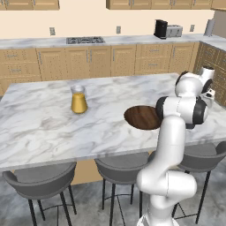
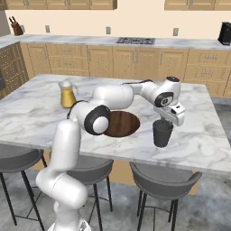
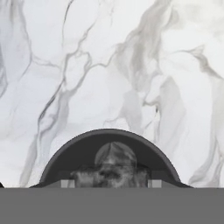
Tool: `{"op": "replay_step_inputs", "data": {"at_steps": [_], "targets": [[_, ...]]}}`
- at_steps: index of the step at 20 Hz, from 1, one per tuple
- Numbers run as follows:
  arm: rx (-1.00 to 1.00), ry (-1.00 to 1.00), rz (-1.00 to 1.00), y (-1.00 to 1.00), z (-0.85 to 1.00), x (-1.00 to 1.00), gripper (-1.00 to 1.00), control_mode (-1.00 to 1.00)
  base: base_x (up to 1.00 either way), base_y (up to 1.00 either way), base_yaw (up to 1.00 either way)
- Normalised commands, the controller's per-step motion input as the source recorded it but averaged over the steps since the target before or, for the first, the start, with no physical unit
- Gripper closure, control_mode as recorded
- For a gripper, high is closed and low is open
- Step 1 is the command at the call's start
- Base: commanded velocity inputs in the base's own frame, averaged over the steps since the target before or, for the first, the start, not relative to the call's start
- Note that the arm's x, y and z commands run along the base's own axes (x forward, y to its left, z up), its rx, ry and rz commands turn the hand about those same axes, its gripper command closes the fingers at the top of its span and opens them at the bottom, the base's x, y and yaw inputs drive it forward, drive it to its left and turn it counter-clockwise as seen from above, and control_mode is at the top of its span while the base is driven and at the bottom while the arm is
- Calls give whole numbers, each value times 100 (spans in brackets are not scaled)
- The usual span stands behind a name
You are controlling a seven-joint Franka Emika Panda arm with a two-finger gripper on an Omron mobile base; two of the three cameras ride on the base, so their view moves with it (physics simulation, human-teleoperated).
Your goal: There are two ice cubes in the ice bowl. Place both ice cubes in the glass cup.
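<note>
The ice bowl is a small dark grey tumbler standing on the marble island, right of a flat, round brown wooden board. My gripper hangs straight down over the bowl's mouth, its fingertips at the rim. In the hand view the bowl's dark rim curves around my gripper, and a greyish, mottled ice cube sits between the fingers, which are shut on it. The arm hides part of the bowl's inside, and I cannot make out another ice cube there.
The clear glass cup with orange liquid stands on the island's left part. Grey bar stools line the near edge of the island. Cabinets, a stovetop and a toaster run along the back wall.
</note>
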Motion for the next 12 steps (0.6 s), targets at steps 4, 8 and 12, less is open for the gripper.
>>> {"op": "replay_step_inputs", "data": {"at_steps": [4,8,12], "targets": [[0,0,0,0,0,14,100,-100,0,0,0],[0,0,0,0,-5,12,100,-100,0,0,0],[0,0,0,0,-13,2,100,-100,0,0,0]]}}
